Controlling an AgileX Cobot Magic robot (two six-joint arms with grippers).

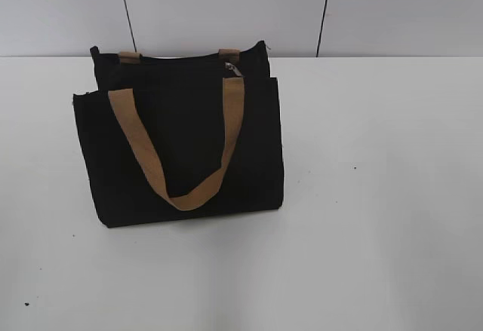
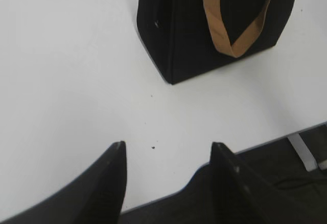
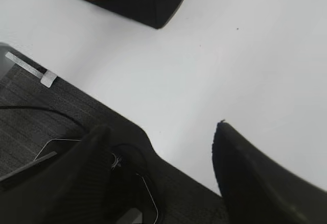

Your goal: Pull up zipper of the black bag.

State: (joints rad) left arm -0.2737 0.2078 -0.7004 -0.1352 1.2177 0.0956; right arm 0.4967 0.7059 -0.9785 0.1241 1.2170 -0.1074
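I see the black bag standing upright on the white table, left of centre in the exterior frame, its back edge near the grey wall panels. A tan handle hangs in a loop down the front panel, bottoming out low on the bag. The second handle shows only as two tan stubs along the top edge. The zipper, a small silver pull, sits at the upper right of the bag's top edge, just beside the right handle stub. I can't tell from here how much of the track is closed.

No arm shows in the exterior frame.

Left wrist view: left gripper at the bottom of the frame, fingers spread wide, nothing between them, hovering over the table's near edge. The bag is at the upper right of that frame, well apart from the fingertips.

Right wrist view: right gripper also spread wide and empty, at the bottom of the frame, over the table edge and the dark floor with a cable on it. Only the bag's bottom corner shows at the top, well apart.
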